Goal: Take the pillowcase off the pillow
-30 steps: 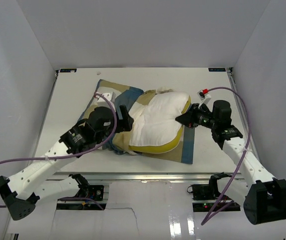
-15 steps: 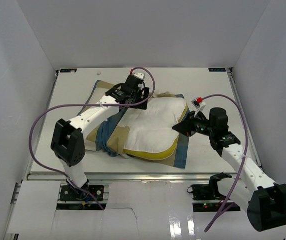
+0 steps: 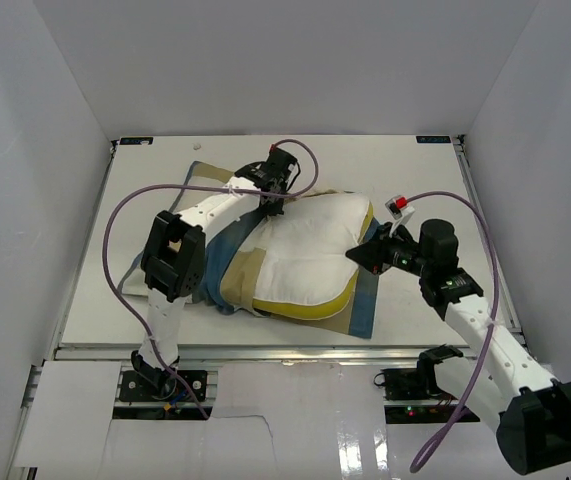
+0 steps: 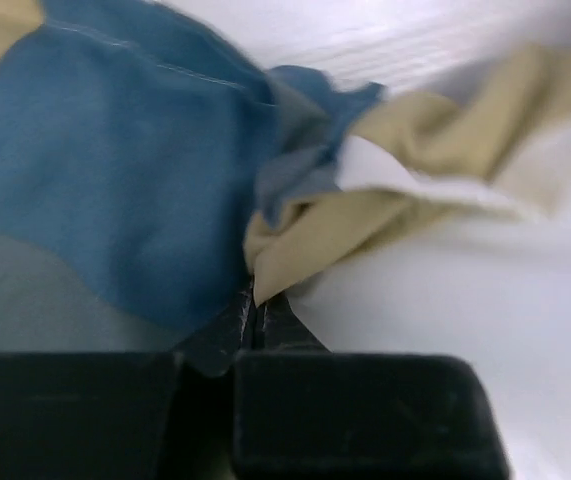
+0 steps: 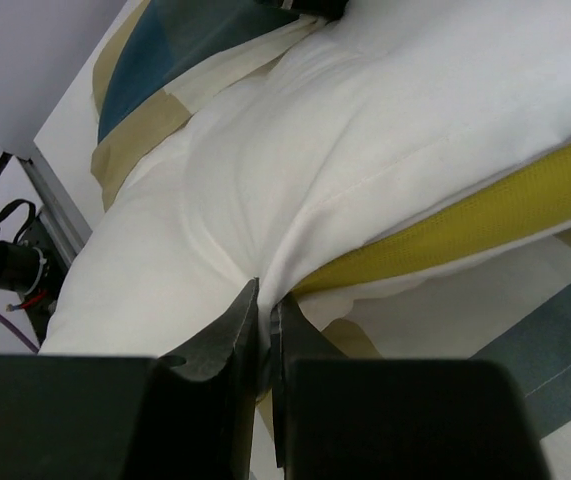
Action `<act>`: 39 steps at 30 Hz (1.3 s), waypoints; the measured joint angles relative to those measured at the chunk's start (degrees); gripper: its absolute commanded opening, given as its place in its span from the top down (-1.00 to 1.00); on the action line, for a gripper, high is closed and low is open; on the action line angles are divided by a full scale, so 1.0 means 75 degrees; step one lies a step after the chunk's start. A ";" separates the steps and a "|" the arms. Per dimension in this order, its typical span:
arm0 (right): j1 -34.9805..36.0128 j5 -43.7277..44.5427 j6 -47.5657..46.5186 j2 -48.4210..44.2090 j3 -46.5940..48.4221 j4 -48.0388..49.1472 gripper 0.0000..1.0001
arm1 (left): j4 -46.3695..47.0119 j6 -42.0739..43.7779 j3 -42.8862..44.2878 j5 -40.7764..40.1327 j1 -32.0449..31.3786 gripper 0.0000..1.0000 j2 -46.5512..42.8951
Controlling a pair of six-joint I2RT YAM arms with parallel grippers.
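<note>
The white pillow [image 3: 310,250] with its yellow edge [image 5: 485,215] lies mid-table, half out of the blue, tan and cream checked pillowcase [image 3: 215,255]. The case is bunched at the pillow's left and spreads under it. My left gripper [image 3: 276,203] is at the pillow's far edge. In the left wrist view the left gripper [image 4: 255,300] is shut on a tan fold of the pillowcase [image 4: 365,215]. My right gripper [image 3: 355,255] is at the pillow's right side. The right wrist view shows it [image 5: 265,295] shut on a pinch of the white pillow [image 5: 365,130].
The white table [image 3: 415,170] is boxed in by grey walls on the left, far and right sides. A purple cable [image 3: 125,220] loops over the left of the table, and another [image 3: 465,200] arcs above the right arm. A metal rail [image 3: 285,350] runs along the near edge.
My left arm has swung from the pillow's left side to its far edge, and its gripper has shut on the pillowcase. The right gripper keeps its hold. The pillow has shifted slightly.
</note>
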 measured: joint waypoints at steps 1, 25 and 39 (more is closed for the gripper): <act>0.0015 0.0187 0.0000 -0.0189 -0.0038 -0.0041 0.85 | -0.0090 -0.0076 0.0000 -0.0067 0.0102 1.00 0.0000; 0.0169 0.4383 0.0408 -0.2847 -0.0207 -0.1472 0.85 | -0.0344 -0.0941 -0.1239 0.1437 0.2565 -0.72 -0.1880; 0.0047 0.4750 0.0490 -0.0382 0.0571 -0.1180 0.85 | 0.0402 -0.2264 -0.6924 0.0102 -0.1411 -0.72 -0.7886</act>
